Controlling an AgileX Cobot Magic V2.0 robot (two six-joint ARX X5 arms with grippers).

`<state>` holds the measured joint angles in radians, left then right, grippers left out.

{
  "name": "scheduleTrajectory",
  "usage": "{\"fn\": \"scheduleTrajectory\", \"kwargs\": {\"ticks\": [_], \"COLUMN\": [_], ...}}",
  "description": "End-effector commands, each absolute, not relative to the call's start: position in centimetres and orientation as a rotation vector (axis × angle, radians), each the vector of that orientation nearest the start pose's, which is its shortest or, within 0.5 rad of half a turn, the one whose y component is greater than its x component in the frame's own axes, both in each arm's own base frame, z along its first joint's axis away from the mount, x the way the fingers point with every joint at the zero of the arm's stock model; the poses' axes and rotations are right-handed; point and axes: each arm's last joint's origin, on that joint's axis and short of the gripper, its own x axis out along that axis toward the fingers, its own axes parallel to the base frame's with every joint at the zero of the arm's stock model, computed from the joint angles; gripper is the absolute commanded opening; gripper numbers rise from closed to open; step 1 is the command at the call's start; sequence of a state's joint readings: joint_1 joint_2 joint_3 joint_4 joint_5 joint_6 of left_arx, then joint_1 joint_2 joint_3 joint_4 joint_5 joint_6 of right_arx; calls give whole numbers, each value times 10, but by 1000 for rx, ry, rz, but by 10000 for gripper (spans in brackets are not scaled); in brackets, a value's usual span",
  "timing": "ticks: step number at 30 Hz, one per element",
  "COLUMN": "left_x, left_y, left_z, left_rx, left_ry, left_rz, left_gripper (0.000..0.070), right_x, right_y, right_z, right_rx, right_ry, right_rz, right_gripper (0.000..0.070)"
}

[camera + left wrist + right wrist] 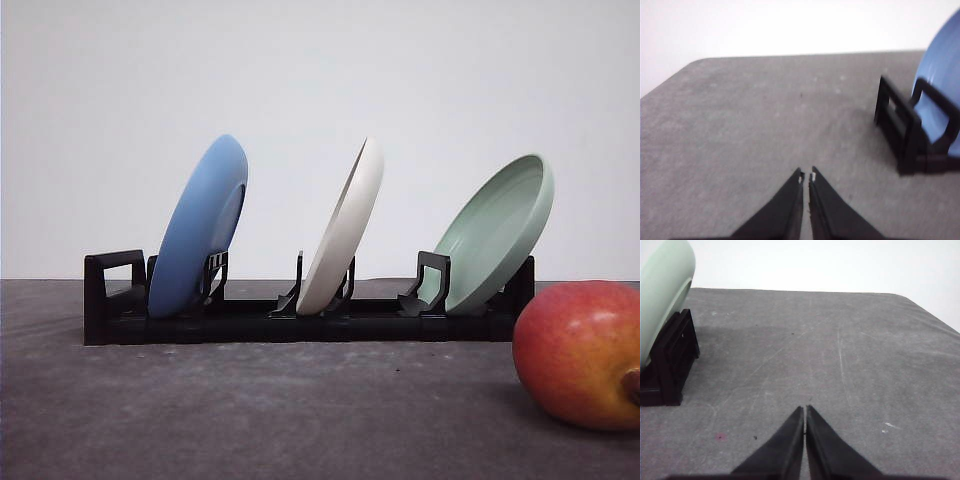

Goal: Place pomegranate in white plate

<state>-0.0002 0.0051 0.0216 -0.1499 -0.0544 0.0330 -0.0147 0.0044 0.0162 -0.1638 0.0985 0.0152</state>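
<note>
The pomegranate (580, 355) lies on the grey table (250, 410) at front right, before the black rack (300, 315) holding the white plate (345, 228) upright, while left gripper (806, 176) and right gripper (804, 410) hover closed, empty, the fruit outside their wrist views.

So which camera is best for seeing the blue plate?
The front view. There the blue plate shows whole, standing tilted in the black rack at its left end. The left wrist view catches just a blurry slice of it at the picture's edge, behind the rack's end.
</note>
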Motion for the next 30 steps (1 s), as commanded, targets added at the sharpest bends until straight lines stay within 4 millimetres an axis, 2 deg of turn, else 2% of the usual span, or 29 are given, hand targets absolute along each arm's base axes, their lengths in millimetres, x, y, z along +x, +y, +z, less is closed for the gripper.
{"fn": "scheduleTrajectory", "kwargs": {"ticks": [1,6,9,14,18,25,30], "left_x": [96,97,95,93,96,111,123], "left_y": [2,1,0,-3,-7,-20,-31], "left_z": [155,161,175,205,230,278,313], "left_rx": [-26,-190,-225,-238,-279,-263,-230], "left_ry": [116,58,28,22,86,315,430], "left_rz": [57,56,25,-24,-109,-418,-676], "left_gripper": [0,0,3,3,3,3,3], "right_x": [96,96,95,90,88,94,96], "right_y": [-4,-2,-1,0,1,10,15], "right_z": [152,154,165,203,239,301,334], "right_rx": [33,205,288,374,389,299,207], "right_ry": [146,127,94,56,124,277,345], "right_rz": [-111,-55,-2,6,61,366,566], "right_gripper": [1,1,1,0,1,0,1]}}
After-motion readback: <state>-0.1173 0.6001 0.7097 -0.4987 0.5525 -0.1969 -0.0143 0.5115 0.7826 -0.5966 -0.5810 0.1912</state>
